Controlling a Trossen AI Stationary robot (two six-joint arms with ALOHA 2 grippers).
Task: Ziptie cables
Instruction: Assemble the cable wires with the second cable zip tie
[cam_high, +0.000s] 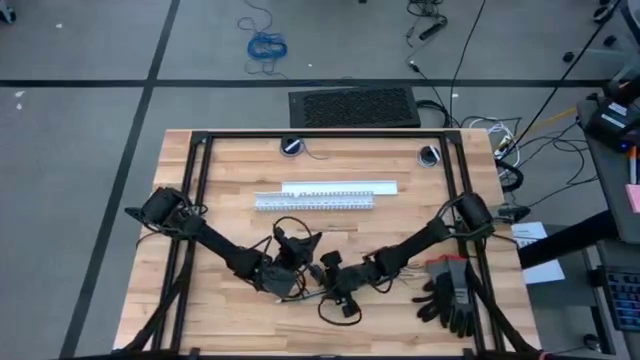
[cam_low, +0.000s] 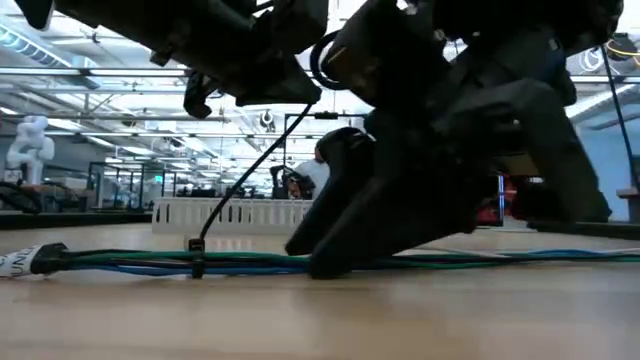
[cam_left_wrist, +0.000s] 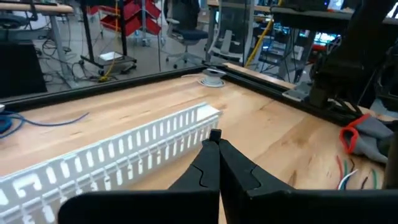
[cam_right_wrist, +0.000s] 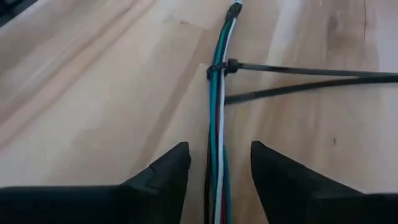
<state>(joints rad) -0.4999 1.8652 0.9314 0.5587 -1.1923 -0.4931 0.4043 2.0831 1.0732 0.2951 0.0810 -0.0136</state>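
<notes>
Limp blue-green-white wire bundle (cam_right_wrist: 217, 124) near table's front edge, black ziptie (cam_right_wrist: 298, 70) looped on: right gripper (cam_right_wrist: 219, 167) open astride it, left gripper (cam_left_wrist: 217, 163) closed, seemingly empty; grip beside tie.

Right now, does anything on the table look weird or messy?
Not really. One ziptie is cinched round the cables, its long tail untrimmed. The right pincer straddles the bundle, open; the left pincer is shut, pointing at the white duct.

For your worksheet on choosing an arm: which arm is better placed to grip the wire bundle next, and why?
Probably the right. Its open claw straddles the cables just short of the ziptie already looped around them. The left claw is shut and faces the white duct.
</notes>
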